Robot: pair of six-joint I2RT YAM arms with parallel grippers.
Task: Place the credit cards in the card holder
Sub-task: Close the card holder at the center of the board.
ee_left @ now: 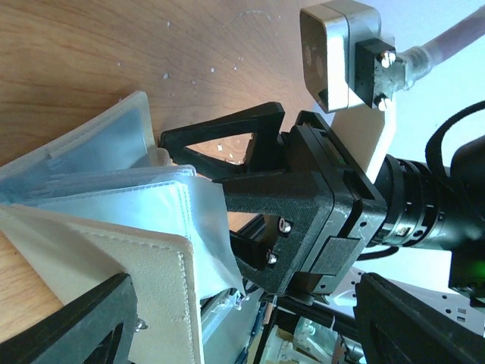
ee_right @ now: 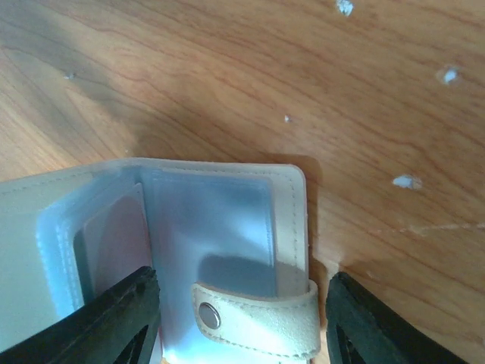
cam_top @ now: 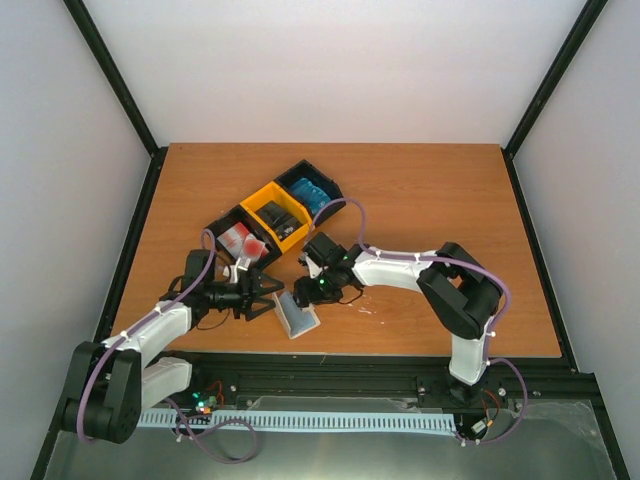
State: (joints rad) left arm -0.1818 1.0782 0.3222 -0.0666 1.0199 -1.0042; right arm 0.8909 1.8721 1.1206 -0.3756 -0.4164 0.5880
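Wood-grain tabletop [cam_top: 420, 200] under plain white walls [cam_top: 330, 70]; carried a black-and-yellow three-compartment tray [cam_top: 290, 238] set on a diagonal, left of centre; red-and-white credit cards [cam_top: 243, 240] stacked in the nearest bay, black cards [cam_top: 280, 215] in the yellow middle bay, blue cards [cam_top: 312, 192] in the far one.

Down by the front edge, lay opened out on the wood: beige card holder [cam_top: 297, 315], in front of the tray and apart from it, flanked by both arms.

Left gripper [ee_left: 246, 303] pointed in from the left, jaws spread wide; cream stitched cover [ee_left: 151, 288] of the card holder stood up close by the lower-left finger; contact there, could not tell; looked across the fanned clear pockets [ee_left: 114, 205] to the other arm's black triangular fingers on the far side.

Right gripper [ee_right: 242, 303] hung low over the card holder, jaws only part open; showed the pale grey-blue inside face up; beige snap tab [ee_right: 261, 322] sat between the two fingers, clear of the left-hand one, just beside the right-hand one; touching or not, too close to call.
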